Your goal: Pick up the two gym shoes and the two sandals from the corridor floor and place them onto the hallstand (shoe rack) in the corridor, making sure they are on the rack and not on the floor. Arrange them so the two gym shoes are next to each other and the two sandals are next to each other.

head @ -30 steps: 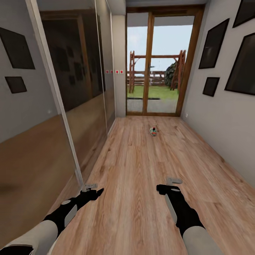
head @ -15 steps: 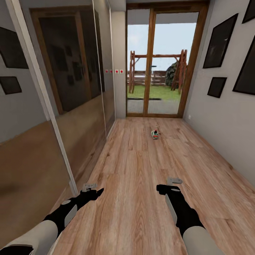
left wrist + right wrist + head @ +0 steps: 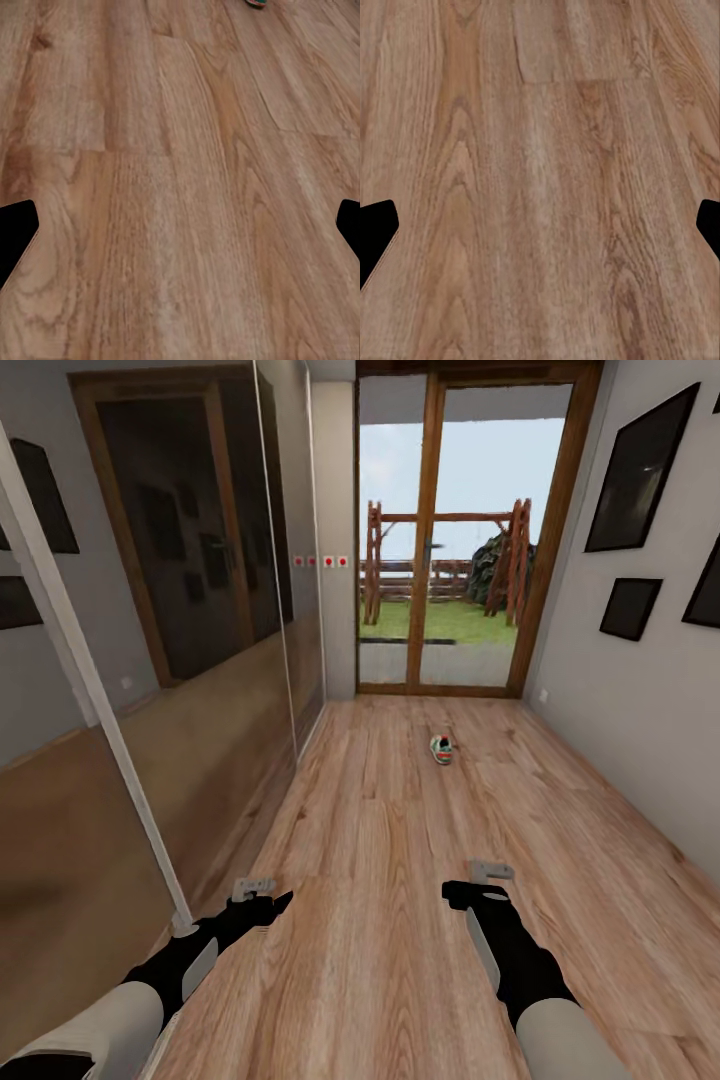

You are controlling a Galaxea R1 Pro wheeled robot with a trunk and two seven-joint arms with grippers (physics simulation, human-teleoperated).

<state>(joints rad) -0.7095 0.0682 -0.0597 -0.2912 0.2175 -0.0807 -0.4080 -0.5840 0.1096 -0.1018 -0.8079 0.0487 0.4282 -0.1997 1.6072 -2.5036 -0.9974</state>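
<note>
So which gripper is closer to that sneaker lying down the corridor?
The right gripper, slightly. The gym shoe lies far ahead on the corridor floor, almost in line with it; the left gripper sits further off to the side.

Bare corridor floor ahead; one gym shoe

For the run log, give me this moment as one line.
phase: approach | target: cream-white green-striped gym shoe on wood-plank corridor floor, ahead | left gripper: empty, open | right gripper: empty, open

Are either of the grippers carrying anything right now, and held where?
Nothing is held. The left gripper and right gripper both have open jaws over bare floor; one gym shoe lies far ahead.
</note>
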